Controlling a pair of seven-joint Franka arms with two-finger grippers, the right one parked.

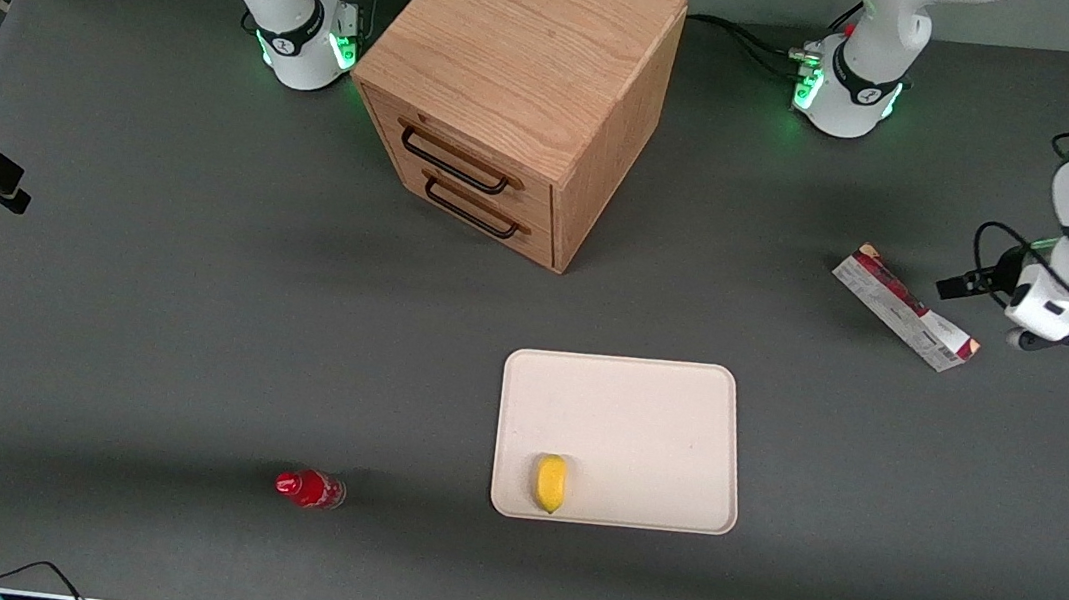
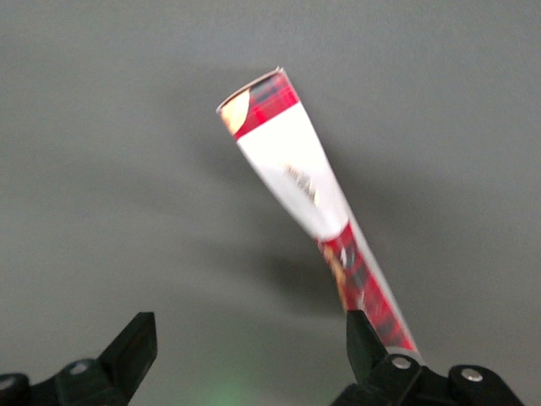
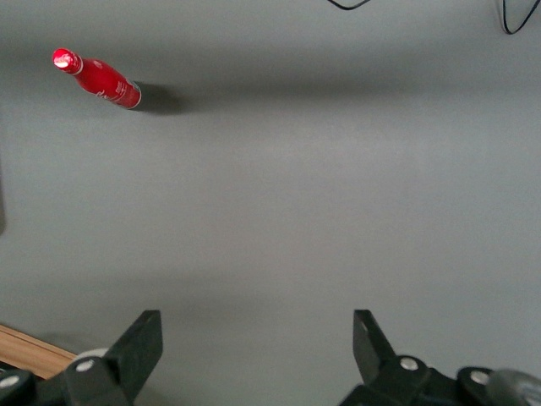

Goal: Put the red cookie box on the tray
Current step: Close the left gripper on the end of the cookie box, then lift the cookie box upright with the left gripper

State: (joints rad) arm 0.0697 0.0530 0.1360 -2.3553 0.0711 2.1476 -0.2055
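One red cookie box [image 1: 904,307] is lying on the counter [image 1: 190,321] toward the working arm's end, well apart from the tray [image 1: 624,401]; the tool [image 2: 245,342] is hovering spread wide and holding nothing, over its near end, long axis slanting away.

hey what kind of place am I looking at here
Probably a robotics lab test bench: robot arms bolted to a grey table, staged props such as a wooden drawer cabinet, tray and red cookie box, and the left gripper, fingers open, above the box.
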